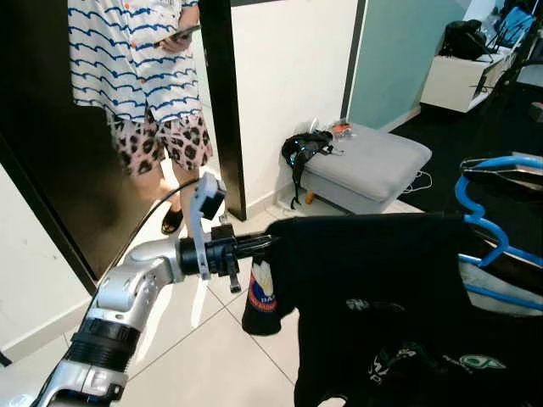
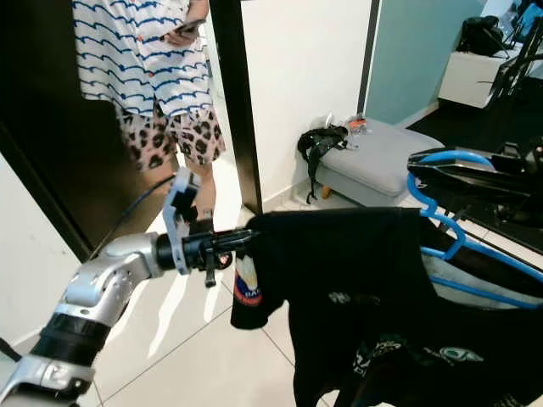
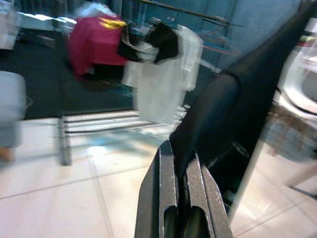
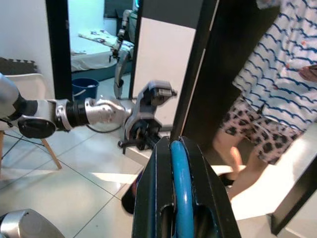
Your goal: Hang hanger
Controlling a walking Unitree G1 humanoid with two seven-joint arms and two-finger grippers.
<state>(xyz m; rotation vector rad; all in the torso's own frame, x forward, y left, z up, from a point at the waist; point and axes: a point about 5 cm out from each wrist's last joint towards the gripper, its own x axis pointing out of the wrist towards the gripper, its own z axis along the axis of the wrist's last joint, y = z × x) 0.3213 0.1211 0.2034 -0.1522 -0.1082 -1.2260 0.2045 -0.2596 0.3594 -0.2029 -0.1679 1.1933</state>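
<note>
Left gripper (image 1: 261,244) clenched on black shirt's (image 1: 382,280) shoulder, right gripper (image 2: 424,165) grasping blue hanger (image 1: 479,216) at 3 o'clock. Carried, not yet hung; rack (image 3: 178,10) ahead.

Pale tiled floor (image 1: 199,356) with sunlit patches; a white wall (image 1: 293,76) beside a dark door frame (image 1: 222,102); a grey ottoman (image 1: 369,165) against a teal wall (image 1: 399,51); a white cabinet (image 1: 462,80) farther back; a person (image 1: 136,68) stands in the doorway.
</note>
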